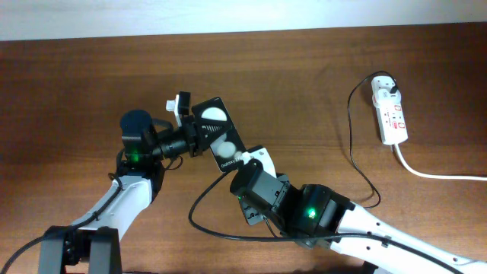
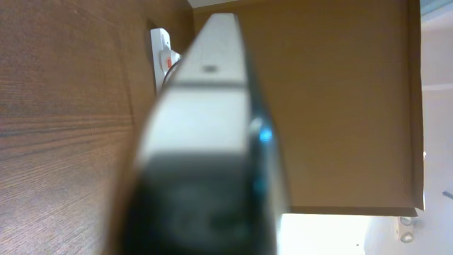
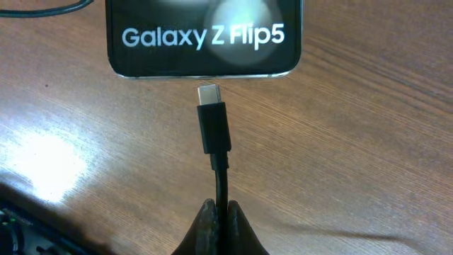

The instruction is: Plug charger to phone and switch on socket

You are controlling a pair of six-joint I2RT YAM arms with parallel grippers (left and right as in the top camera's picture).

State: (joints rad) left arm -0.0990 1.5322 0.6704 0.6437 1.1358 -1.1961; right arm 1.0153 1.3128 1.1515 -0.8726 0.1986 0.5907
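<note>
The phone (image 1: 218, 137), a black slab with two white circles, is held off the table by my left gripper (image 1: 190, 128), which is shut on its upper end. In the left wrist view the phone's edge (image 2: 212, 106) fills the middle of the frame, blurred. My right gripper (image 3: 217, 212) is shut on the charger's black cable just behind the plug tip (image 3: 211, 117). The tip points at the phone's bottom edge (image 3: 205, 39), with a small gap between them. In the overhead view my right gripper (image 1: 245, 161) is at the phone's lower end. The socket (image 1: 394, 120) lies at the far right with the white adapter (image 1: 386, 90) plugged in.
The black cable (image 1: 351, 144) runs from the adapter down the right side and loops under my right arm. A thick white cord (image 1: 434, 175) leaves the socket toward the right edge. The socket also shows far off in the left wrist view (image 2: 161, 53).
</note>
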